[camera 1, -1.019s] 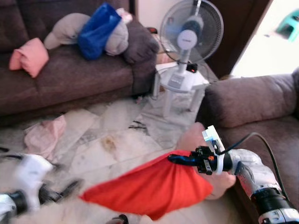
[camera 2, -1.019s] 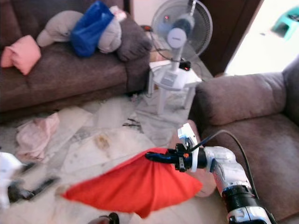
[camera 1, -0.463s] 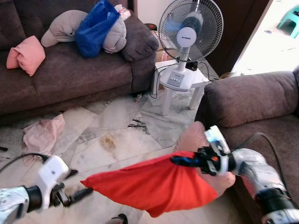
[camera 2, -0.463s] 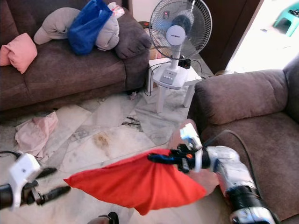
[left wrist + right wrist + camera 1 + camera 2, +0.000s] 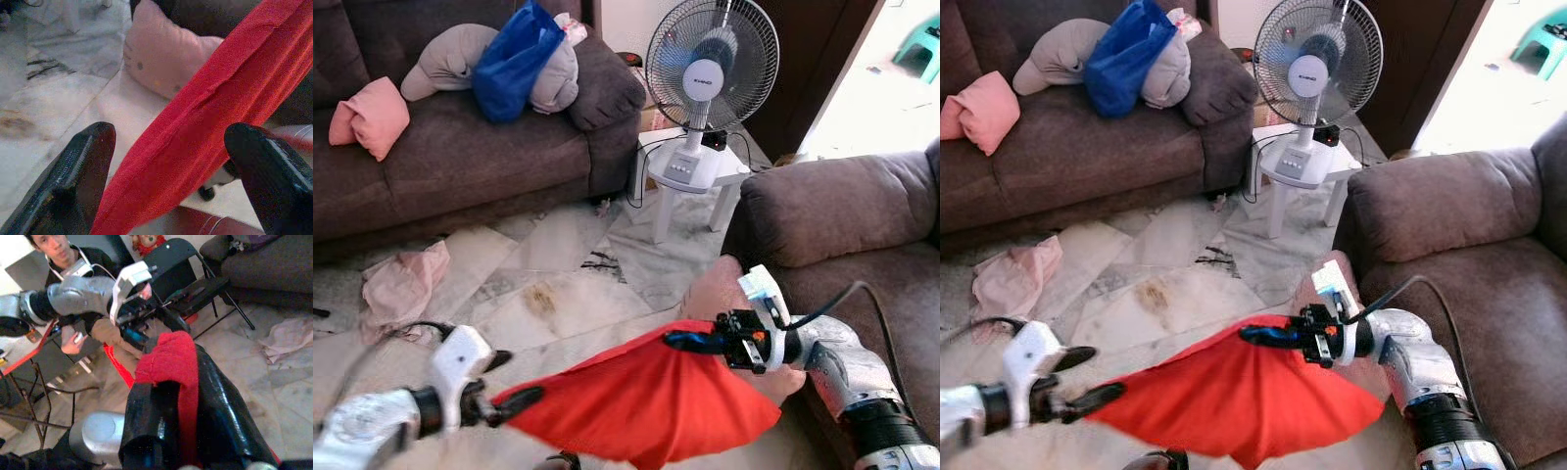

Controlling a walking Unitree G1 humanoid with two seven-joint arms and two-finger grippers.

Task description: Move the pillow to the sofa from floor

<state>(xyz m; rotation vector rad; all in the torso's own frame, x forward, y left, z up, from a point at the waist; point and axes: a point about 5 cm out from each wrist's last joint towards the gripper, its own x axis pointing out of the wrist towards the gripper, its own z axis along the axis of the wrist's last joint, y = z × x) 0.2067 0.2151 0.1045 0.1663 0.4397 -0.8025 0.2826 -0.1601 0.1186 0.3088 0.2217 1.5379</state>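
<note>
— Since half a second ago, what has moved?
— Left gripper (image 5: 514,401) has advanced to the near corner of the red cloth (image 5: 646,406); its fingers (image 5: 83,166) stand spread, one on each side of the fabric edge, not clamped.
— And the right gripper (image 5: 680,341)?
— Clamped on the cloth's upper edge, red cloth pinched between its fingers (image 5: 156,416). The cloth hangs between both grippers, above the floor (image 5: 558,284).
— Surroundings?
— A pink pillow (image 5: 724,289) just behind the right gripper, against the sofa (image 5: 842,211); a fan (image 5: 710,69) well beyond.
</note>
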